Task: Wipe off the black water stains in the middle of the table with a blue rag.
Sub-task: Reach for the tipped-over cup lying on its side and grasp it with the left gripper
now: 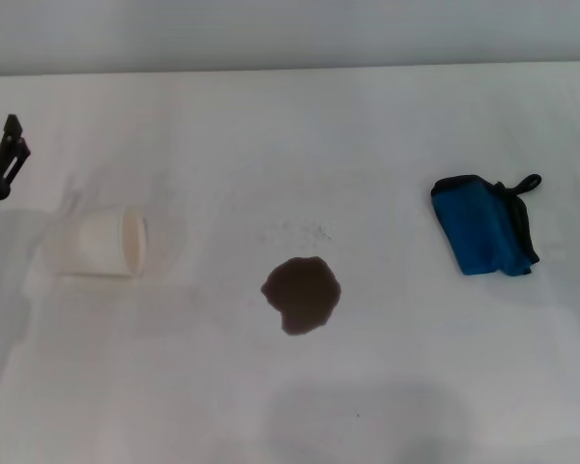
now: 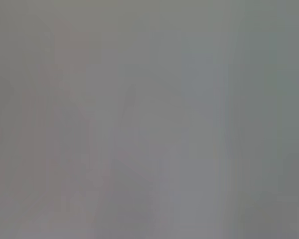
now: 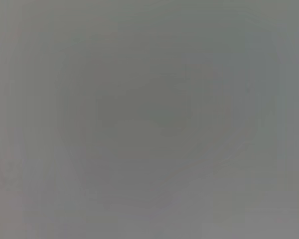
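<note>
The table [image 1: 290, 406] filled the head view, white and smooth, its far edge running across the top. On it, right of centre and well apart from everything else, lay the rag [image 1: 483, 227], folded, blue with black edging, its black loop pointing away to the right; nothing touched it. A paper cup [image 1: 101, 244] lay tipped on its side at the left, mouth facing the middle. The stain [image 1: 302, 294] sat near the table's centre, between cup and rag, dark brown, flat, lobed at the edges, unwiped. The left gripper [image 1: 8, 155] showed only at the far left edge, beyond the cup and away from the work; its fingers were open, and it carried nothing visible. The right gripper was out of sight. Both wrist views gave plain grey, no detail. Judgement: task at its first step, rag not yet picked up, no wiping done. The rag lay on the right arm's side, so the next move probably calls for that arm to come down over the cloth, pinch a fold, then carry it across to the stain. Thin cloth on a smooth top may slide or bunch when pinched.
</note>
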You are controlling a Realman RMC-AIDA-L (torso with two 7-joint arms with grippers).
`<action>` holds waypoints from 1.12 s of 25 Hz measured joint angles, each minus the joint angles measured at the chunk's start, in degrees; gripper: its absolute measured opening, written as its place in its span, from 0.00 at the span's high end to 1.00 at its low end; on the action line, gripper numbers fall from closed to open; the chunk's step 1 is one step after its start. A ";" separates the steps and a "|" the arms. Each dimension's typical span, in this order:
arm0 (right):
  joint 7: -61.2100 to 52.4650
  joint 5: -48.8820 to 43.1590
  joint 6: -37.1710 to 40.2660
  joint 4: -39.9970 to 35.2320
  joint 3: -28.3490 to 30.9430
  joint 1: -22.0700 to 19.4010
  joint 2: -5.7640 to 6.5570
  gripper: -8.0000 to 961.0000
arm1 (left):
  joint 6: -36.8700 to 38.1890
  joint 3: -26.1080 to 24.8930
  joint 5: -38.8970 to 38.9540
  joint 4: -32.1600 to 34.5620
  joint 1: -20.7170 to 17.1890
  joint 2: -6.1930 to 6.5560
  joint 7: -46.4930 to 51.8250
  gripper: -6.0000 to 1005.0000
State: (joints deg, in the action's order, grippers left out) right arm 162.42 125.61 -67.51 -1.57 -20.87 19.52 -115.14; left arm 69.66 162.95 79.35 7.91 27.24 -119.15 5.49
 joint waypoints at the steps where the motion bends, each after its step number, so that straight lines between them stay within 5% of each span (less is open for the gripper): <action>1: 0.00 0.05 0.00 -0.02 0.04 -0.09 0.01 0.50 | 0.00 0.00 -0.45 -0.01 0.20 0.10 0.43 0.11; 7: 0.01 0.13 0.77 -0.10 0.13 -0.37 0.06 0.50 | -0.33 0.00 -6.58 -4.71 2.91 0.82 10.71 0.11; 19: 0.01 0.24 1.65 -1.01 0.14 0.70 0.07 0.50 | 2.70 0.07 -29.85 -31.37 13.00 0.79 42.84 0.11; 21: 0.00 0.25 1.68 -1.22 0.22 1.03 -0.01 0.50 | 6.72 0.13 -36.91 -39.75 15.99 1.29 50.08 0.11; 24: 0.01 0.26 1.68 -1.25 0.74 1.63 -0.13 0.50 | 13.84 0.15 -47.55 -50.22 20.37 3.10 57.38 0.11; 28: 0.01 0.26 1.63 -0.78 1.09 1.95 -0.25 0.50 | 17.79 0.24 -59.50 -53.56 25.09 6.89 60.42 0.11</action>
State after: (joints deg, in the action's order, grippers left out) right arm 162.42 125.87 -65.88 -2.35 -19.78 21.48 -115.39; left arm 87.45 163.19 19.86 -45.65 52.33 -112.25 65.91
